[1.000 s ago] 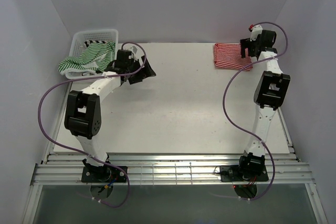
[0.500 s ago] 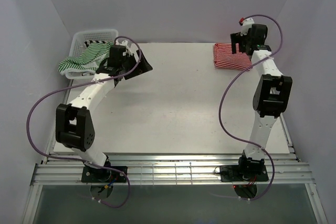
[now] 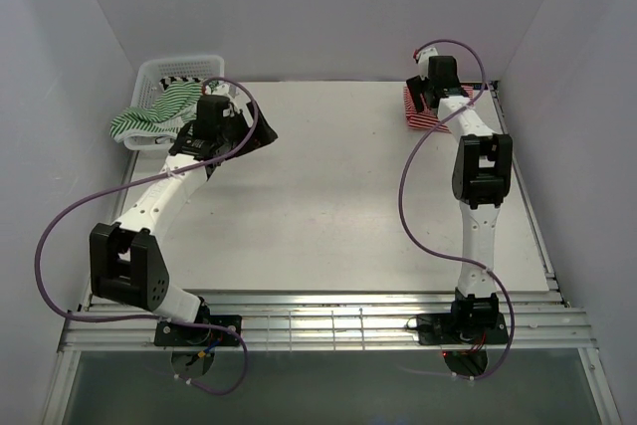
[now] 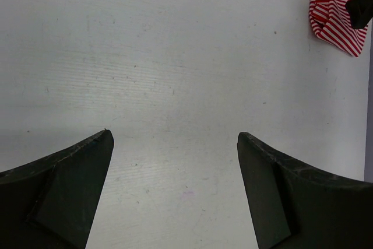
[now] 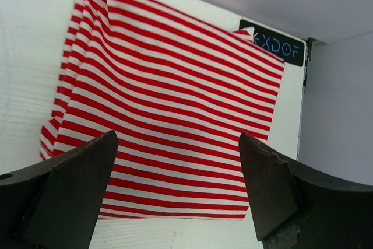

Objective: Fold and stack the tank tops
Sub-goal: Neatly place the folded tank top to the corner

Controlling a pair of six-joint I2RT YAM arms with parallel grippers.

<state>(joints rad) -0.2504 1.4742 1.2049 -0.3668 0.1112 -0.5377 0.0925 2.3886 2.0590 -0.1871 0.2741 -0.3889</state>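
Note:
A folded red-and-white tank top [image 5: 175, 86] lies flat at the table's back right corner. My right gripper [image 5: 178, 138] hangs open just above it, its fingers apart and empty. From above only a strip of that top [image 3: 412, 106] shows beside the right gripper [image 3: 430, 100]. A green-and-white tank top [image 3: 149, 118] spills crumpled over the rim of the white basket [image 3: 159, 67]. A black-and-white tank top [image 3: 179, 80] lies inside the basket. My left gripper [image 3: 259, 134] is open and empty over bare table right of the basket. In its wrist view the left gripper [image 4: 175, 138] faces bare table, with the red top [image 4: 335, 4] only at the upper right corner.
The white mesh basket sits in the back left corner against the wall. Grey walls close in the table at the back and on both sides. A black label plate [image 5: 278, 45] is fixed at the wall behind the red top. Purple cables loop off both arms.
The right arm has swung left and now sits directly over the red top. The left arm's elbow dropped toward the near left and its gripper shifted slightly left. Both grippers stayed open.

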